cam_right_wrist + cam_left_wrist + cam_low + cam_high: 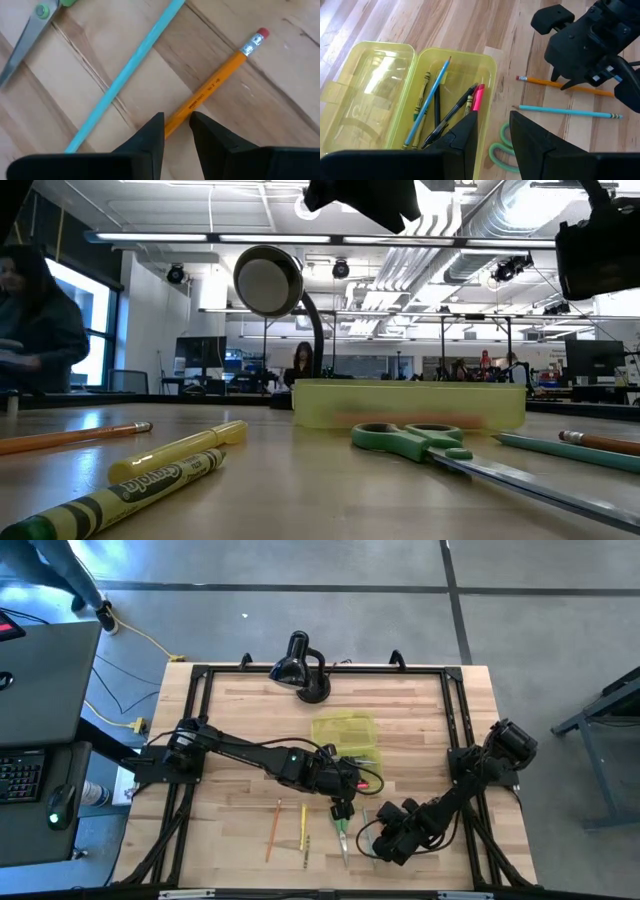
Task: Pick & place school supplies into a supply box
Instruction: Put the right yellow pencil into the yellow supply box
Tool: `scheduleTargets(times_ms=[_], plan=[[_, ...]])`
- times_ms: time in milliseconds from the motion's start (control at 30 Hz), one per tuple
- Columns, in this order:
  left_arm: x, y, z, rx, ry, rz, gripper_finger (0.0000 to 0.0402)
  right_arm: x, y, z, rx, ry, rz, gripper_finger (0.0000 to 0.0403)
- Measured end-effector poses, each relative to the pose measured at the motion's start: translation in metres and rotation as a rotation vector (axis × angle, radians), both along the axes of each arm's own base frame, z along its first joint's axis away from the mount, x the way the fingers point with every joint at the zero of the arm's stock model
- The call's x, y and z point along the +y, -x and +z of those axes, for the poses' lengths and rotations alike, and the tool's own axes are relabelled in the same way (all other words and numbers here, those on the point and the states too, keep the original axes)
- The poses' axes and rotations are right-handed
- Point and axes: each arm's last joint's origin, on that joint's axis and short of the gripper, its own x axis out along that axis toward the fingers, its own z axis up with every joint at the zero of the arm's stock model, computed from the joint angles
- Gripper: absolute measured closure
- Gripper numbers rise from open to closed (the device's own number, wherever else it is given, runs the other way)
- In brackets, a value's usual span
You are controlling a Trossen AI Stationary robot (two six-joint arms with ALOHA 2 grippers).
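The supply box lies open on the table, its lid flat beside it, with several pens and pencils inside. My left gripper hangs open above the box's near corner and the green-handled scissors, with nothing between its fingers. My right gripper is down at the table near the front right, part open around an orange pencil. A blue pencil lies alongside it. In the high view the left gripper is at the centre front, and the right gripper is to its right. My right gripper has the orange pencil's shaft between its two fingertips, not gripped, some way back from the eraser end. The fingers come from above, steeply downward, and lie across the pencil. The pencil lies flat on the table; its far part is hidden under the gripper.
A black desk lamp stands at the table's far edge behind the box. At the front left lie an orange pencil, a yellow marker and a yellow-green crayon. People move in the room beyond the table.
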Motion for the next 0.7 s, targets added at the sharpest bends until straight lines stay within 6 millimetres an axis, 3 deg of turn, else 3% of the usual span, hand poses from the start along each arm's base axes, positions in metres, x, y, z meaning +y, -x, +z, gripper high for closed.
scheduleTargets(times_ms=[433,700], plan=[[0.0,0.0,0.0,0.0,0.0,0.0,0.0259,-0.0002,0.0005,-0.0012,0.091,0.033,0.398,0.0347],[0.0,-0.0001,-0.0002,0.0,0.0,0.0,0.0259,-0.0024,0.0021,-0.002,0.093,0.078,0.368,0.0362]])
